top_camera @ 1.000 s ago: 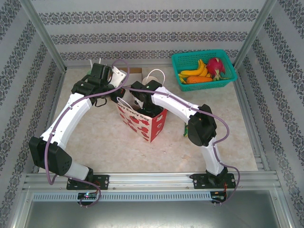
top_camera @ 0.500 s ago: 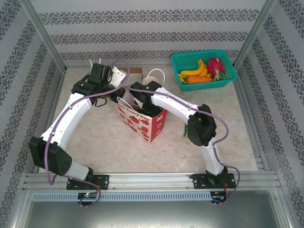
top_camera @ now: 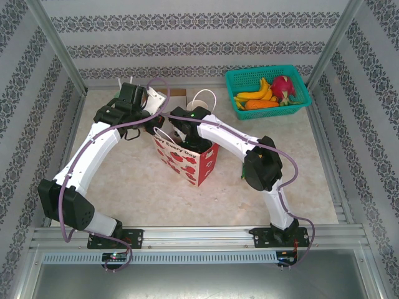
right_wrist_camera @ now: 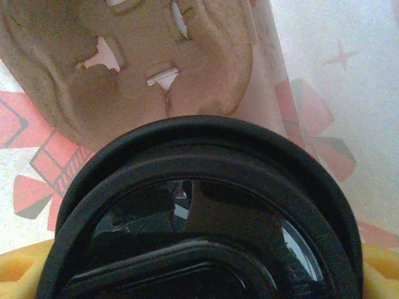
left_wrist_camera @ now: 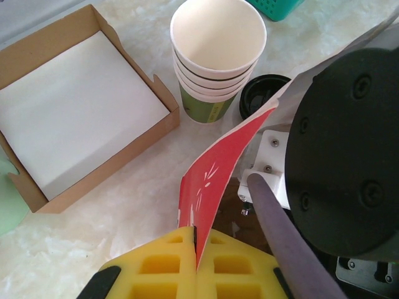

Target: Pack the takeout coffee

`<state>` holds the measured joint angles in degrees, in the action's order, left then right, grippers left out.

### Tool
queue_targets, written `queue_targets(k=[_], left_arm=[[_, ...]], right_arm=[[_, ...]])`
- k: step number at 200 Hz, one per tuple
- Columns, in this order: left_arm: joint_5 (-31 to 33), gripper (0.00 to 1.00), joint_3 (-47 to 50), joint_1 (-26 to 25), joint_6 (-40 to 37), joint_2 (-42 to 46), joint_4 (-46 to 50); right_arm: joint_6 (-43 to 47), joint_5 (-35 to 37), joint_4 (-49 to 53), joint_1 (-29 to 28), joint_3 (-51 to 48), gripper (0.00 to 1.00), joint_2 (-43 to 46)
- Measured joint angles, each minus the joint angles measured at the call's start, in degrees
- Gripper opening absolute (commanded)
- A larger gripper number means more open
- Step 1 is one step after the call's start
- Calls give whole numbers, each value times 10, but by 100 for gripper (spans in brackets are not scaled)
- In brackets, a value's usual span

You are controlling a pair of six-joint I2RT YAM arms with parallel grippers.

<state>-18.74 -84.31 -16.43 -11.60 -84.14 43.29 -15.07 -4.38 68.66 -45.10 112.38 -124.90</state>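
Observation:
The takeout coffee's round black lid sits low in the right wrist view, with my right gripper shut on it; yellow pads show at both lower corners. The cup's green body is hidden. It hangs inside the red-and-white paper bag, above a brown pulp cup carrier at the bag's bottom. From above, the right gripper reaches down into the bag's mouth. My left gripper is shut on the bag's red rim, holding it open from the far left side.
A lidless stack of green cups, a loose black lid and a cardboard box of white napkins stand behind the bag. A teal basket of fruit sits at the back right. A metal frame rings the table.
The right arm's elbow and wrist have edged slightly left over the bag. The left arm and the bag have not moved.

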Motion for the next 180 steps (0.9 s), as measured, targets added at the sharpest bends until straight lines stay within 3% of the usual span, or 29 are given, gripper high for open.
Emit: queue_targets(k=[77,180], left_arm=[[-35,0,4,0,14,6,0],[-33,0,17,0,27,21,-7]], right_arm=[[-2,-1,-14,0,4,45,-10],[-2,0,25,0,27,48,-5]])
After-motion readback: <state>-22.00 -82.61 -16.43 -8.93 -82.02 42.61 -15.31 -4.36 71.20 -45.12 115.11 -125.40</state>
